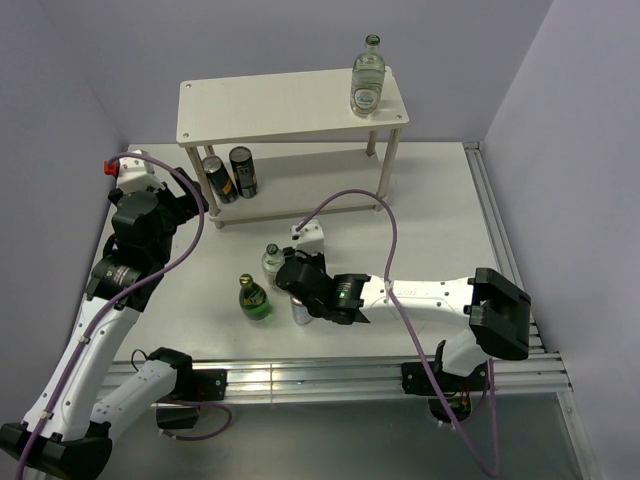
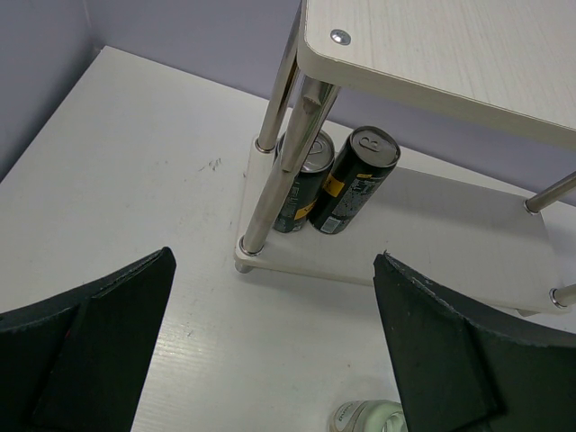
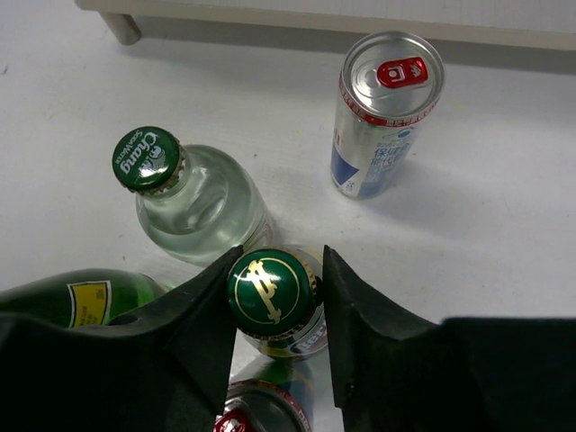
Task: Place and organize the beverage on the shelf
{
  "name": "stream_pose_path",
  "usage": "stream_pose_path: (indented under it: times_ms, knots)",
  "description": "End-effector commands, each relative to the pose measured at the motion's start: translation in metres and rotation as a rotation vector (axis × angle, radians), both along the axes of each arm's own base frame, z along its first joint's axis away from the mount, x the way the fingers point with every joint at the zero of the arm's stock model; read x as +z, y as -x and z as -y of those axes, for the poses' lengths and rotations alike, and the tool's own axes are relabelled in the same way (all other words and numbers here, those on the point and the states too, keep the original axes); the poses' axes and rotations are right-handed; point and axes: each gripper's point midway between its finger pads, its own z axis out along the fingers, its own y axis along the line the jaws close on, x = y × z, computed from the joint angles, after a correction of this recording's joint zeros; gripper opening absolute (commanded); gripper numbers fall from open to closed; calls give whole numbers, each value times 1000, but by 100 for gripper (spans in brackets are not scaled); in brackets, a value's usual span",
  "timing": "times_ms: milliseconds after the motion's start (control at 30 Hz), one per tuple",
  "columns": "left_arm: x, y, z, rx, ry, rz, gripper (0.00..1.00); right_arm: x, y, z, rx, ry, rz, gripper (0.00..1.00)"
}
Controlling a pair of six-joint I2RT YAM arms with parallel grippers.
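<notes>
While right gripper [image 3: 282,254] pinches upright green-capped bottle [image 3: 270,292] at neck, shelf [image 1: 280,105] lies straight beyond, far side; left gripper [image 2: 274,270] gapes empty by its left end.

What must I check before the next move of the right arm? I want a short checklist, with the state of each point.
1. Right claw straddles the gold-marked bottle: ok.
2. Grip firm: cannot tell.
3. Neighbours apart: not ok, clear bottle and can stand close.
4. Left claw open, empty: ok.
5. Shelf top has room: ok, lone bottle at its right end.
</notes>
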Motion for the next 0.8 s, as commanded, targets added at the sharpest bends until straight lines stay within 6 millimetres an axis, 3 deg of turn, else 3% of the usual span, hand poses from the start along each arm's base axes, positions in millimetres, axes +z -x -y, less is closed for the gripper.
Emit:
stream_pose_path:
  times_ms: [0, 133, 267, 467, 567, 667, 733, 767]
  knots:
    - [7, -1, -2, 14, 19, 32, 99, 17, -9, 2, -57, -47, 48, 44]
    - [8, -1, -3, 17, 19, 33, 99, 20, -9, -1, -39, -23, 49, 0]
    - [7, -2, -3, 16, 18, 30, 99, 36, -8, -2, -17, -49, 67, 0]
    - [6, -2, -3, 15, 17, 30, 99, 94, -12, 4, -21, -88, 142, 0]
    - [7, -2, -3, 16, 18, 30, 99, 134, -14, 4, -8, -106, 190, 0]
    - [6, -2, -3, 17, 18, 29, 99, 197, -19, 3, -4, -145, 265, 0]
    - [7, -2, -4, 19, 20, 30, 99, 225, -22, 4, 3, -139, 317, 0]
    - [6, -3, -3, 17, 18, 27, 99, 255, -22, 4, -1, -185, 349, 0]
